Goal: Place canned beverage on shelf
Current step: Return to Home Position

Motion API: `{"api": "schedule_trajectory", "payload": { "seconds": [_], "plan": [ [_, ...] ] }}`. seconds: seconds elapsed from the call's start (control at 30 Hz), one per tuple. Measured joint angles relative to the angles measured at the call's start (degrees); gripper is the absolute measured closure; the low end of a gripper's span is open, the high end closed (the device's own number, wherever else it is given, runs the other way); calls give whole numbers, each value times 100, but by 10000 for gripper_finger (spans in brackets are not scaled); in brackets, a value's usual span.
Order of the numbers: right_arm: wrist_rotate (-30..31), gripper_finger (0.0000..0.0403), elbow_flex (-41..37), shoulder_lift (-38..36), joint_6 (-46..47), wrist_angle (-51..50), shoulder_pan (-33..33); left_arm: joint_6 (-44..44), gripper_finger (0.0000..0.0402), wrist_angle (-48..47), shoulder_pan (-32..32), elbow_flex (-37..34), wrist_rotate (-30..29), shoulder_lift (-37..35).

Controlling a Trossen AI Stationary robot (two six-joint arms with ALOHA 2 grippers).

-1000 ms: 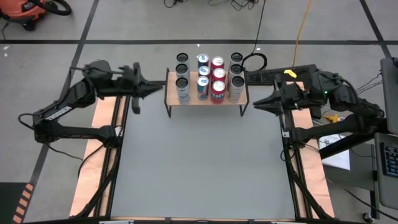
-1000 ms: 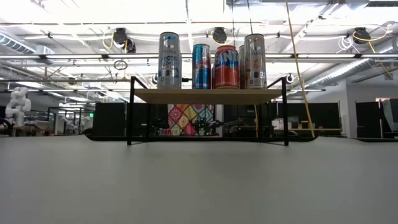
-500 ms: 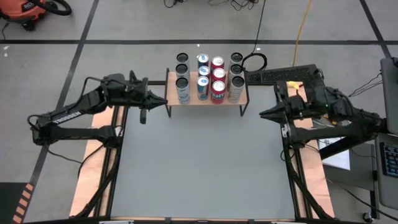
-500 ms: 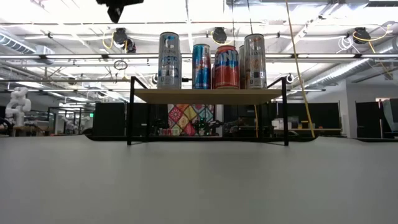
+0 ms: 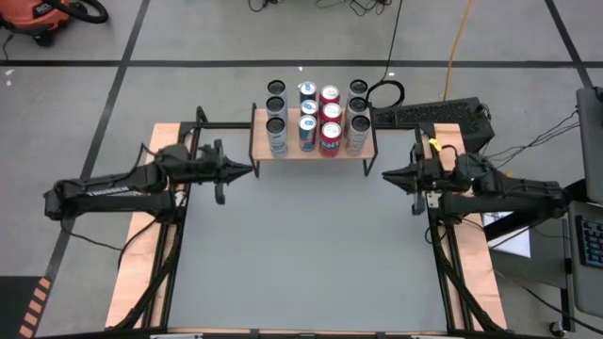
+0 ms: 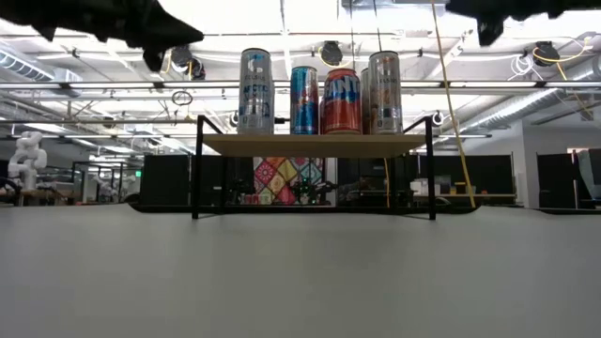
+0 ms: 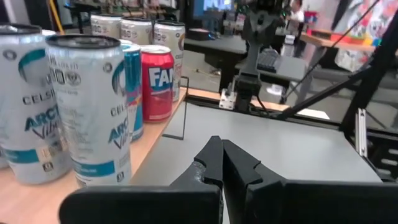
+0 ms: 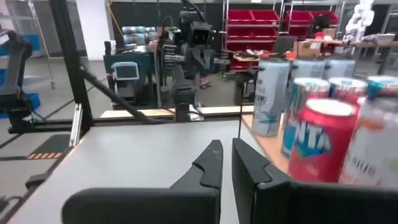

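Left hand: the left hand (image 5: 249,171) is clenched on nothing, raised off the table (image 5: 301,254) and pointing inward, its tip just beside the shelf's front left leg.
Shelf: the shelf (image 5: 292,153) stands at the table's far edge, between the two arms, its long axis running across the table from left to right.
Cans: twelve stand upright on the shelf in four columns of three, with white cans (image 5: 276,127) on the left, then blue cans (image 5: 308,127), red cans (image 5: 331,132) and pale cans (image 5: 358,124) at the right end. None is left on the table.
Right hand: the right hand (image 5: 386,175) is also closed and empty, pointing inward and raised, near the shelf's front right leg.
Key relation: the shelf lies ahead of and between the hands, and the left hand looks slightly nearer. I judge that a clean retreat means pulling outward, away from the legs.
In the way: nothing lies under either arm, so only the shelf legs and end cans are within reach of a stray fingertip.
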Motion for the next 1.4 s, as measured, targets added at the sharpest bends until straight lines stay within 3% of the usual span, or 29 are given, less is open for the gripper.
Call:
{"api": "schedule_trajectory", "payload": {
  "seconds": [0.37,0.67,1.03,1.3,1.4],
  "plan": [
    [-174,403,-1751,-783,4,480,-2,-271,402,1642,-699,-1407,-1356,9],
    [-181,403,-2539,-1270,-561,473,-2,-138,402,1844,-1119,-1664,-1904,91],
    [-181,403,-2695,-1300,-654,450,-2,212,402,1999,-1579,-1739,-1968,182],
    [-462,403,-2695,-1314,-609,452,15,389,401,3388,-1967,-2895,-2115,190],
    [-456,403,-2695,-1385,-441,428,13,288,401,3242,-1997,-2910,-2322,184]
  ]
}}
